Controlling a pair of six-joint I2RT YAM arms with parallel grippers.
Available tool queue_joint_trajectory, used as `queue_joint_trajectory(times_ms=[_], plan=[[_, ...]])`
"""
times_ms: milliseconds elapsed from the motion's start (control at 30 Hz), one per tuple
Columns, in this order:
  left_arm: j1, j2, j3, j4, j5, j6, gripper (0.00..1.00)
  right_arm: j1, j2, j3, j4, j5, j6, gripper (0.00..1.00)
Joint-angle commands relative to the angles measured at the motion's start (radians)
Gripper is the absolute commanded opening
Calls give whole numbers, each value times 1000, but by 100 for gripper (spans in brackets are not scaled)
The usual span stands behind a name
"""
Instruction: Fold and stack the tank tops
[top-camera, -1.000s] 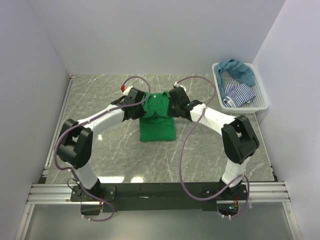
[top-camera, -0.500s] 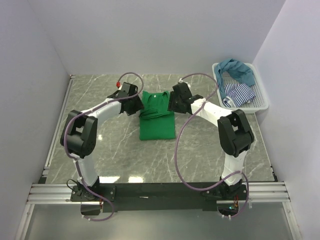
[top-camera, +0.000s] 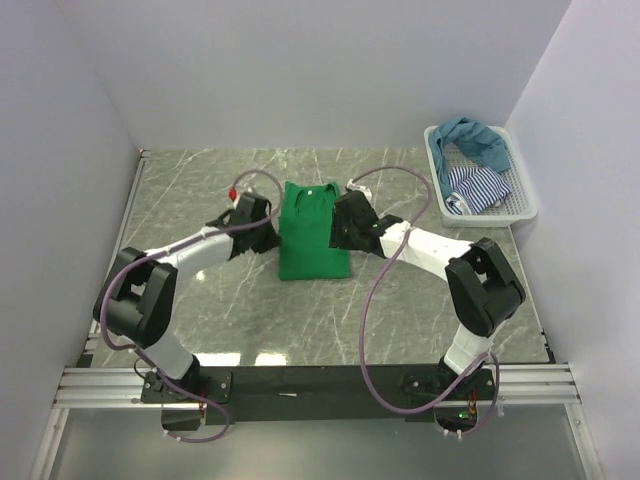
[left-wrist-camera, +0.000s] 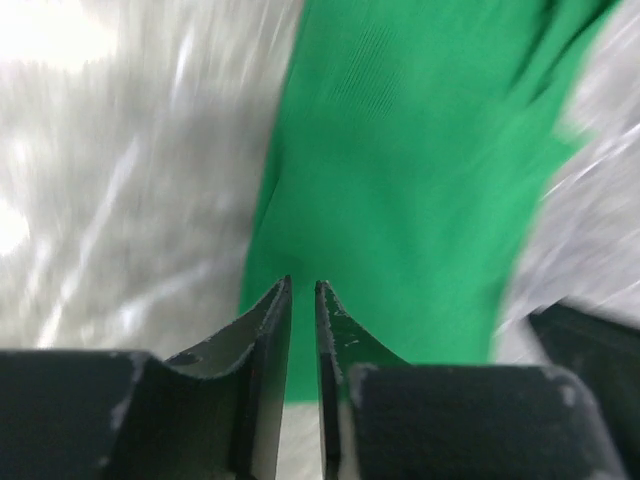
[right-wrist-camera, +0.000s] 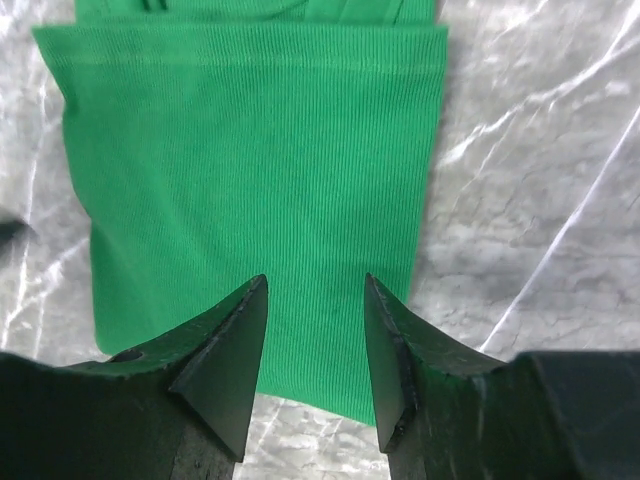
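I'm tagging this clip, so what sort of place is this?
Likely a robot lab test cell, not a home: bare white walls box in a marble-look table, a left arm and right arm are bolted by a metal rail at its near edge, and a basket holds tops.

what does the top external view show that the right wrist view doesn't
Only the top external view shows the white basket with the teal-blue top and striped top in it. Only the right wrist view shows the right pincer standing open and the fabric's ribbed weave. Both show the folded green tank top on the marble table.
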Motion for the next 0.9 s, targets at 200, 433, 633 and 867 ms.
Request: queue_joint_trajectory(times_ms=[200,433,633,867], plan=[[-119,-213,-276,79,-43,-116,42,22,-140,-216,53,46,58,52],[-131,-238,-361,148,-34,-139,53,37,-182,-307,99,21,105,56],[-131,-216,-389,183,-34,-173,53,37,-214,-370,167,-17,182,57],[-131,-173,-435,303,-45,-250,46,37,-194,-425,279,-62,267,56]])
